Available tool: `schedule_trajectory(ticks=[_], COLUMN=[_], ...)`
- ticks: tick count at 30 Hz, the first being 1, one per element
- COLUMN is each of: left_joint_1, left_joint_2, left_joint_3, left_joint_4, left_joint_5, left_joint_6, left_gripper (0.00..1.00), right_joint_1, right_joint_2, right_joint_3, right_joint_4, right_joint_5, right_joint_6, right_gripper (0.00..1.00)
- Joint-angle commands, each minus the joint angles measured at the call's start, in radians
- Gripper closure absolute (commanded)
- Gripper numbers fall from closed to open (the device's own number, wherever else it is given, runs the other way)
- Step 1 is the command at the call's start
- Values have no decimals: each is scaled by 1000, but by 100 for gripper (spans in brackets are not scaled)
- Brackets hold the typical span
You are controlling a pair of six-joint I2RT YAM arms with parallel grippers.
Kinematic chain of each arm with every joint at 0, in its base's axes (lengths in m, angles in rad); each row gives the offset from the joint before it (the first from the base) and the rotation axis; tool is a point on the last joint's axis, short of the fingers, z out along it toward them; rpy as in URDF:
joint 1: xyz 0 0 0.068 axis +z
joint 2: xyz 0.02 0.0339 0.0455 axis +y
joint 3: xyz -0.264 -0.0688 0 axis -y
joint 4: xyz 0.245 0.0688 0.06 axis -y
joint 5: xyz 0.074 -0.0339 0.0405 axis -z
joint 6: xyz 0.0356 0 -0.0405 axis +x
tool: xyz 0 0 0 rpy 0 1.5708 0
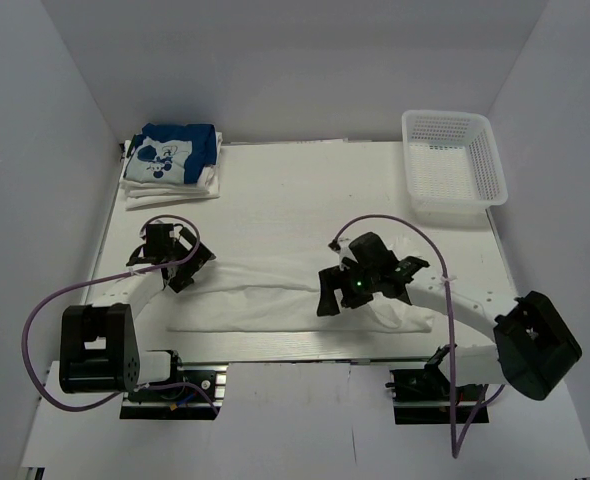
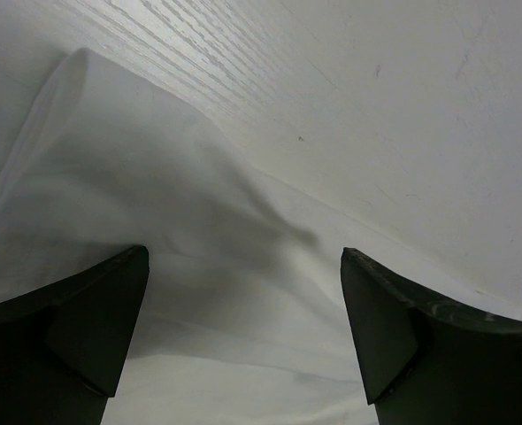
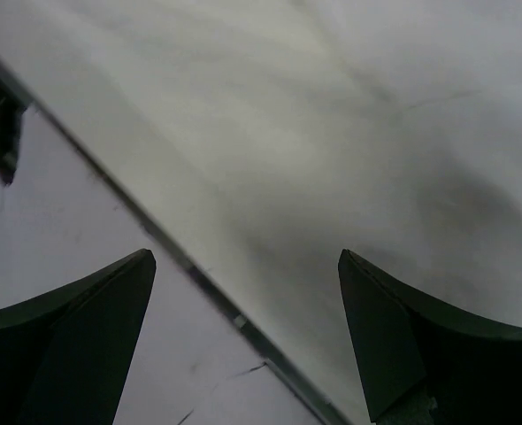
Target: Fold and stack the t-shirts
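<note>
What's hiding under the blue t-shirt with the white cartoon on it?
Folded white cloth t-shirts lie under the blue cartoon-print t-shirt; only their edges peek out. The rest is covered, so I cannot count them.

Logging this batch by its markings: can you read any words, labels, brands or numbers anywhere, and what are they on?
None can be read.
The blue t-shirt carries only a white cartoon print; any lettering in it is too small to tell.
The basket and the spread white t-shirt show no writing.
</note>
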Motion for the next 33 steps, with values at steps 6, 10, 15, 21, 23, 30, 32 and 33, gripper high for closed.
schedule_trajectory(ticks=[6, 10, 15, 21, 23, 30, 32, 33], left_joint_1=[13, 13, 13, 13, 13, 13, 13, 13], left_joint_2=[-6, -6, -16, -25, -25, -16, -16, -25], left_joint_3=[-7, -7, -7, -7, -7, -7, -7, -7], left_joint_4=[-70, -70, -70, -79, -79, -79, -79, -92], left_joint_5=[-102, -102, -102, -112, -112, -121, -121, -132], left_joint_6=[27, 27, 27, 36, 36, 36, 36, 36], left_gripper=[0, 0, 0, 0, 0, 0, 0, 0], right_joint_1=[39, 33, 10, -18, -22, -4, 11, 17], right_joint_2=[-81, -136, -161, 28, 83, 93, 48, 33], right_joint_3=[94, 125, 116, 130, 145, 132, 98, 61], right_joint_4=[-140, -91, -75, -45, -26, -120, -137, -140], right_joint_5=[-246, -78, 373, 420, 414, 121, -40, -87], right_joint_6=[-81, -52, 71, 111, 83, -9, -21, -24], right_gripper=[10, 10, 10, 10, 10, 10, 10, 10])
